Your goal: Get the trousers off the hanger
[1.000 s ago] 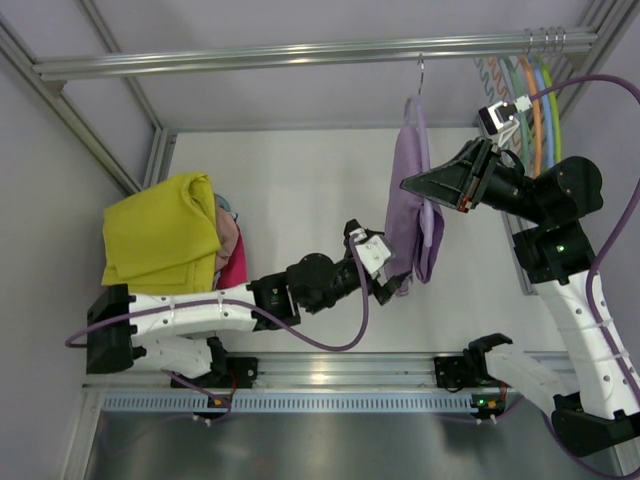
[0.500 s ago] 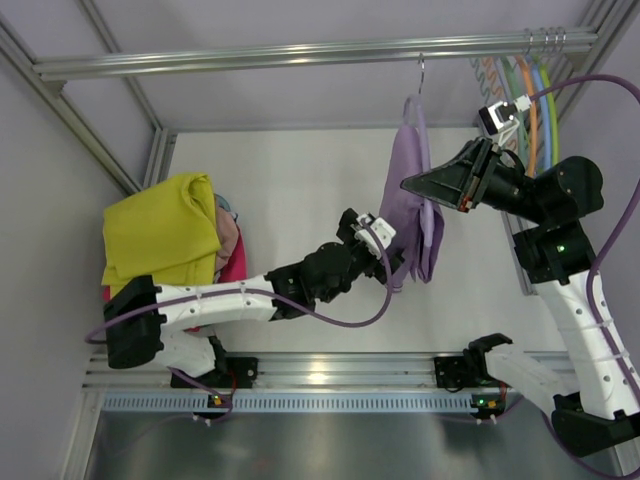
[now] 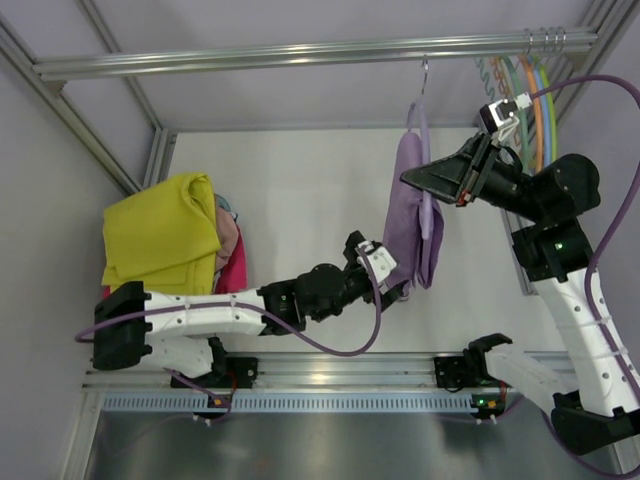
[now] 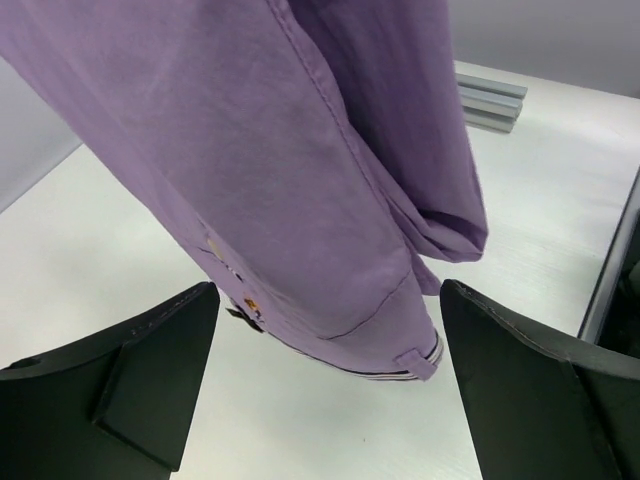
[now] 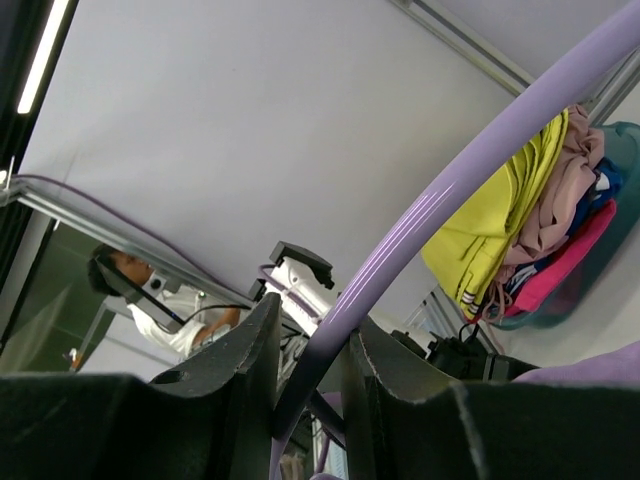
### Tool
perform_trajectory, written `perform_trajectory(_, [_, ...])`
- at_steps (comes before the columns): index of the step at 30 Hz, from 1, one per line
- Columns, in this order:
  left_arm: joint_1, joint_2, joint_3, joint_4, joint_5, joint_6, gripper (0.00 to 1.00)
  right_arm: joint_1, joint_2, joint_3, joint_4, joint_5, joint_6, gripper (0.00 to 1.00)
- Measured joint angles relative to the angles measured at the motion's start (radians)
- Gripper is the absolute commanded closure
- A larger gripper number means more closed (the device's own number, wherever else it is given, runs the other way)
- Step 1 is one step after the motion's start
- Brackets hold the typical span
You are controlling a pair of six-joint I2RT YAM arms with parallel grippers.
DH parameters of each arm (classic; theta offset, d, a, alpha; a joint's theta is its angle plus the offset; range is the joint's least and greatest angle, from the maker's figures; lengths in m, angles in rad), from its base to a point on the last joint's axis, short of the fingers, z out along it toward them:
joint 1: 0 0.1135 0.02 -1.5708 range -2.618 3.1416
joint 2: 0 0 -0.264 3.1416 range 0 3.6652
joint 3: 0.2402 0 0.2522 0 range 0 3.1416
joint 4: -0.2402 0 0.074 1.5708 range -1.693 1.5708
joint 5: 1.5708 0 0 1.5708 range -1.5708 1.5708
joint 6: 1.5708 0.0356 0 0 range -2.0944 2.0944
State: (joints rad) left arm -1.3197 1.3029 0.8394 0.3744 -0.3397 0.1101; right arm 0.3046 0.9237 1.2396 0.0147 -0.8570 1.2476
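A: Top view?
B: Overhead, behind the bases, looking down on the table [image 3: 290, 190].
A: Wrists?
B: Left: close under the lilac trousers [image 4: 300, 180], shared with top. Right: tight on the hanger [image 5: 450, 195], facing the distant yellow trousers [image 5: 490, 240].

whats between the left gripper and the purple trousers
Nothing but bare table: the left wrist view shows the lilac trousers hanging right before the open left gripper.

Robot lab cell: aluminium-profile frame [image 3: 300, 52] around a white desk [image 3: 290, 190], grey panel walls [image 3: 300, 100], arms [image 3: 200, 312] bolted to the near rail [image 3: 330, 370]; possibly an operator [image 5: 165, 305] outside.
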Motion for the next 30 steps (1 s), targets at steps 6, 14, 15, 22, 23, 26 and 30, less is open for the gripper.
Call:
perform_trajectory(6, [-0.016, 0.07, 0.0, 0.016, -0.092, -0.016, 0.02, 0.0, 0.023, 0.0, 0.001, 0.019, 0.039, 1.0])
perform_trajectory(14, [-0.018, 0.115, 0.003, 0.016, -0.108, -0.093, 0.02, 0.0, 0.032, 0.0, 0.004, 0.031, 0.05, 1.0])
perform_trajectory(15, [-0.018, 0.115, 0.004, 0.016, -0.111, -0.106, 0.02, 0.0, 0.032, 0.0, 0.005, 0.032, 0.051, 1.0])
perform_trajectory(22, [-0.02, 0.129, 0.016, 0.017, -0.123, -0.169, 0.02, -0.002, 0.032, 0.0, 0.006, 0.045, 0.056, 1.0])
perform_trajectory(23, [-0.023, 0.134, 0.018, 0.016, -0.126, -0.177, 0.02, -0.002, 0.032, 0.0, 0.005, 0.047, 0.056, 1.0])
perform_trajectory(26, [-0.035, 0.151, 0.026, 0.016, -0.134, -0.199, 0.02, -0.007, 0.032, 0.0, 0.004, 0.053, 0.056, 1.0])
perform_trajectory(30, [-0.053, 0.174, 0.038, 0.016, -0.153, -0.217, 0.02, -0.01, 0.032, 0.0, 0.0, 0.065, 0.06, 1.0])
